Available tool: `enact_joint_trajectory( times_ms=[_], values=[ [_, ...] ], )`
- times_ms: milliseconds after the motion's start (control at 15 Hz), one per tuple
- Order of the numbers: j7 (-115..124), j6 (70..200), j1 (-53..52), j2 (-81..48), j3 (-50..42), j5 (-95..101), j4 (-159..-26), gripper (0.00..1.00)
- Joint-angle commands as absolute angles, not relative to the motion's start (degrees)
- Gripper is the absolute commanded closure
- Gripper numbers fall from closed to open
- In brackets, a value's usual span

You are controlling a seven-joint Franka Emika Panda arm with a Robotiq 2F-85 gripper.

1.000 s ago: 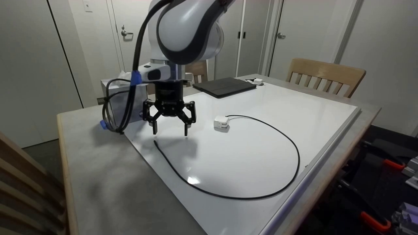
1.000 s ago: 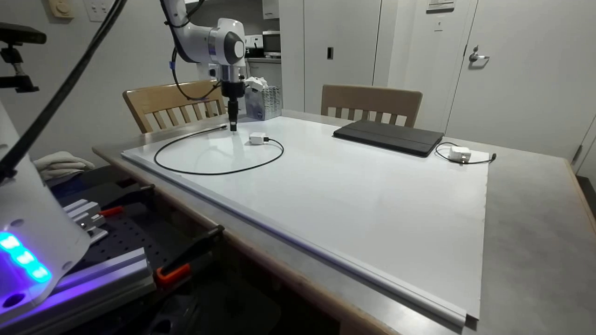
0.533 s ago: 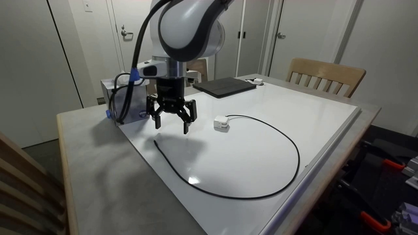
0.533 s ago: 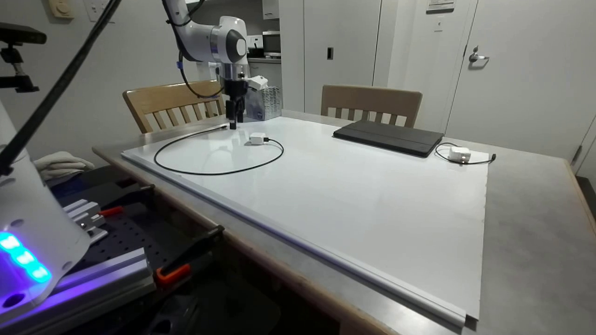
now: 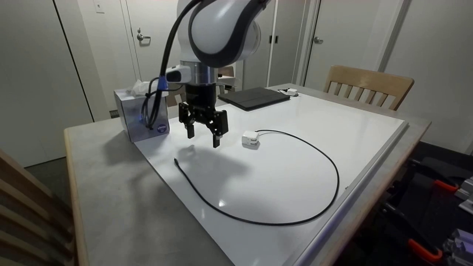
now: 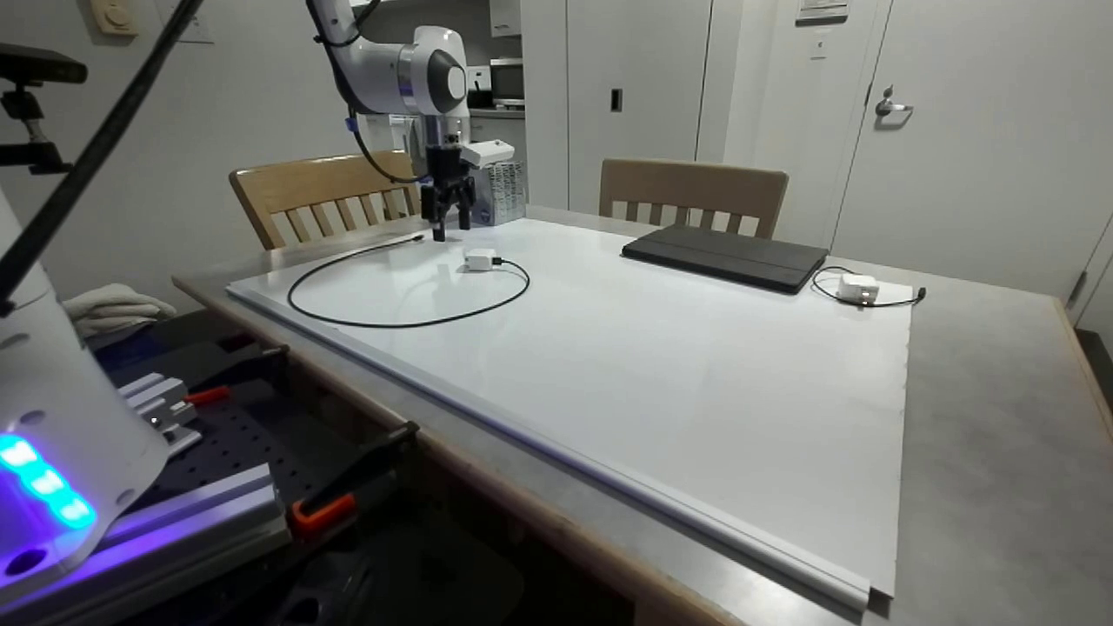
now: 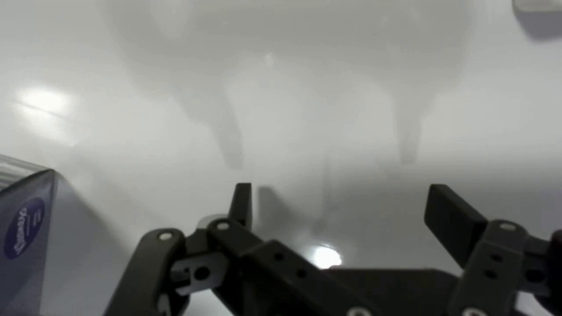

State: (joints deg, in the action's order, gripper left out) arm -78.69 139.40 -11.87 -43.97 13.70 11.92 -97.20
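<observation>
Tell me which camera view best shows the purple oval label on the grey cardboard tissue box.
The wrist view: the purple oval label looks largest there, whole and nearly legible, though turned sideways. In an exterior view it is small, low on the tissue box; elsewhere I cannot clearly make it out.
</observation>
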Motion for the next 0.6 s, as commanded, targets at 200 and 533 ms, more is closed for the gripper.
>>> enact_joint_trajectory(
  times_ms=[200, 533],
  values=[
    [-84.0, 139.6, -8.1, -37.6, 16.8, 12.0, -106.0, 0.00],
    [-85.3, 139.8, -6.9, -33.4, 16.5, 12.4, -111.8, 0.00]
  ],
)
